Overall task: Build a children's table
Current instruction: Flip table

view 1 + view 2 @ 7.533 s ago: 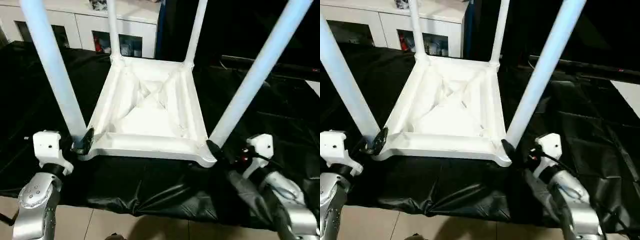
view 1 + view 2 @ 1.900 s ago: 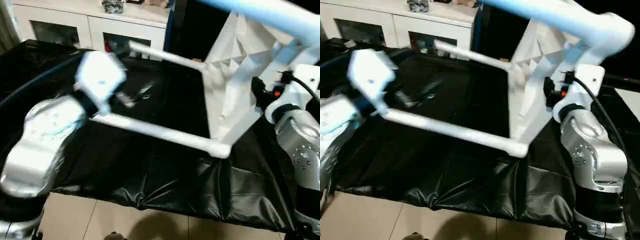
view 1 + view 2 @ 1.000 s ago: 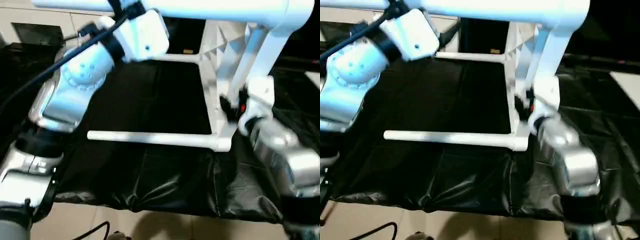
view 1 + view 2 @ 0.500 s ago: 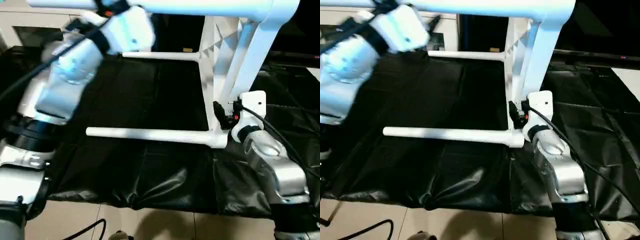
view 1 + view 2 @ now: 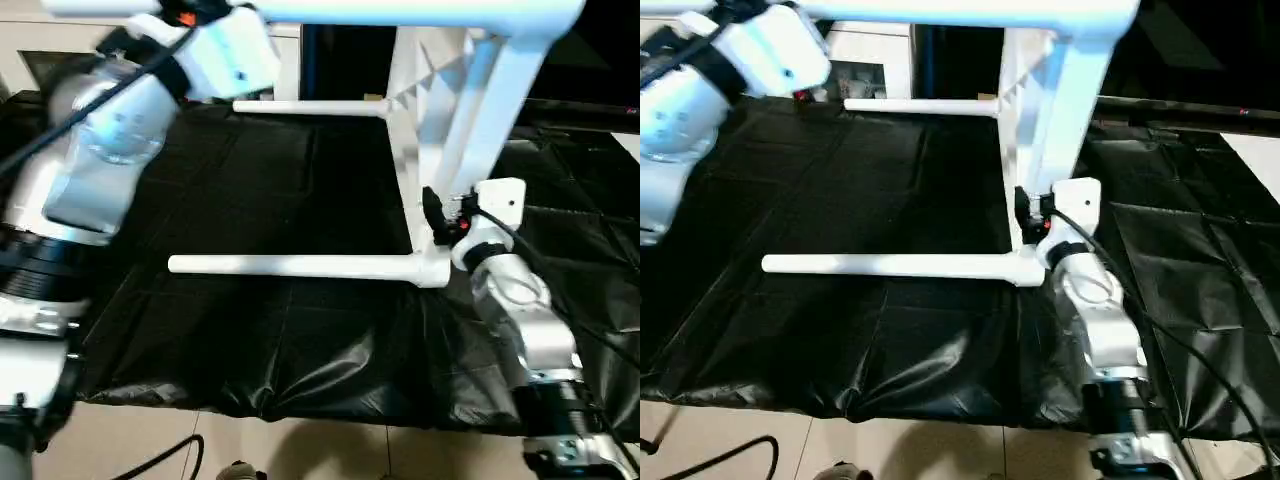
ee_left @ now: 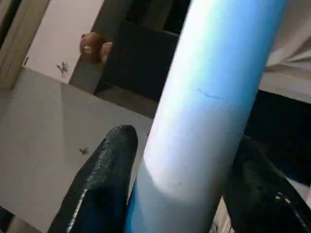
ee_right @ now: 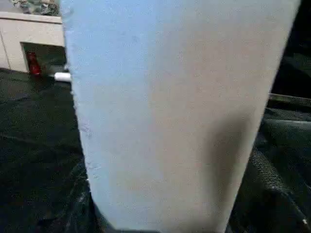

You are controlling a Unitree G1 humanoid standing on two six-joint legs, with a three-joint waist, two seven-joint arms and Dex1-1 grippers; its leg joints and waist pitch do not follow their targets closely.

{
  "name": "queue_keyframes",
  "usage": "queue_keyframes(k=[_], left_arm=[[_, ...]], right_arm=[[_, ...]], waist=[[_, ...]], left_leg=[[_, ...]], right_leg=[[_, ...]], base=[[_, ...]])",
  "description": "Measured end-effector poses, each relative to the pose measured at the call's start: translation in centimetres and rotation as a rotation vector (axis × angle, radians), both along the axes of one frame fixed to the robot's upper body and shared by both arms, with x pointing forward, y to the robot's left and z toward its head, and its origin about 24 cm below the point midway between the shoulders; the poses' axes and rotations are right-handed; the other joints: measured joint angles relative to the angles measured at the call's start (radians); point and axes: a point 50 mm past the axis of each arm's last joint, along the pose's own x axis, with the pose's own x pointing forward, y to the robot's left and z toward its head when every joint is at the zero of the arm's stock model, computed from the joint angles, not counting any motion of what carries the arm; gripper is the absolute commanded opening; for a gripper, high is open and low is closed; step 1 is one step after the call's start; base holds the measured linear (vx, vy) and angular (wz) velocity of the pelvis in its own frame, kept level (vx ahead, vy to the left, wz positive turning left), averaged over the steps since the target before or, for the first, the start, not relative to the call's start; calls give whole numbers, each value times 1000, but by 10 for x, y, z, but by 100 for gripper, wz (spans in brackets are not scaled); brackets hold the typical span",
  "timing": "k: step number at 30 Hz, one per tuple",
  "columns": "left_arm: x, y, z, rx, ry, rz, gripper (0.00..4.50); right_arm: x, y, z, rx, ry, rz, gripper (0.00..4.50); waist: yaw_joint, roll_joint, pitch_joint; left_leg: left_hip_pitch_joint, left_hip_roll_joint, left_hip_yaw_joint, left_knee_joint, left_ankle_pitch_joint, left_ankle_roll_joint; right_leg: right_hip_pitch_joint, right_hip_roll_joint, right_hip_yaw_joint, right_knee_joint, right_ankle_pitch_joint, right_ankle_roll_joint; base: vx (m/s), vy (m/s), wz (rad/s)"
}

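Observation:
The children's table top stands on its side on the black cloth, its ribbed underside facing left. Its legs point left: one lies on the cloth, one further back, one runs across the top. My left gripper is raised at the upper left. Its black fingers press both sides of that upper leg. My right gripper is at the top's near lower corner, shut on the rim.
The black cloth is creased and hangs over the near edge above pale floor tiles. A white cabinet stands at the back left. A dark cable lies on the floor at lower left.
The table, earlier upside down with its legs up, now stands on its side. My left gripper left the near corner and took the upper leg. In the last second my left arm slid left.

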Motion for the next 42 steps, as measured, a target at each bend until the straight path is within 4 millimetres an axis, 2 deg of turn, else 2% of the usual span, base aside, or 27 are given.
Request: queue_keyframes(k=[7,11,14,16,20,23,27,28,32,36,42], left_arm=[[0,4,-1,24,8,22,215],[-2,6,-1,-31,24,21,211],[-4,9,-2,-103,33,17,211],[-5,13,2,-158,30,17,211],[-7,23,7,-327,42,3,211],[-9,29,2,-449,71,-11,211],[-15,32,-6,-565,86,-15,211],[-17,34,-8,-595,90,-15,211],[-28,37,-22,-710,109,-7,211],[-36,43,-37,-813,142,-2,211],[-44,45,-58,-907,202,10,208]], right_arm=[[3,2,2,-24,-15,-15,218],[5,-6,11,-78,-52,-19,212],[6,-16,28,-133,-114,-7,209],[9,-21,46,-164,-182,-5,209],[11,-35,97,-251,-349,20,202],[13,-41,129,-317,-425,44,194],[18,-47,165,-407,-466,105,185],[18,-47,173,-422,-476,124,185],[27,-43,201,-497,-486,205,184],[33,-35,225,-593,-508,259,184],[32,-28,245,-708,-519,316,184]], waist=[[2,4,1],[4,15,2],[12,23,3],[16,24,2],[27,23,3],[31,13,5],[27,-13,12],[25,-24,12],[13,-50,13],[8,-92,13],[8,-130,13]], left_leg=[[0,0,0,0,0,0],[0,-1,1,0,0,0],[-1,-1,2,0,0,0],[-1,-1,3,-1,0,0],[-2,-1,4,0,2,3],[-2,0,5,2,3,5],[-2,1,7,3,5,7],[-1,2,8,3,5,7],[-2,2,9,6,5,8],[-3,5,8,7,5,8],[-15,9,8,18,4,9]], right_leg=[[0,0,0,0,0,0],[0,-1,1,0,0,0],[-2,-1,2,0,0,0],[-2,-1,1,1,-1,0],[-4,-1,2,3,-1,0],[-3,-2,2,6,-2,0],[-4,-3,1,9,-2,1],[-4,-3,1,9,-3,1],[-4,-4,2,10,-3,2],[-4,-2,-1,11,-5,5],[-5,-2,-3,10,-3,3]], base=[[0,0,0],[0,0,0],[0,0,0],[0,0,0],[0,0,0],[0,0,0],[0,0,0],[0,0,0],[0,0,0],[0,0,0],[0,0,0]])
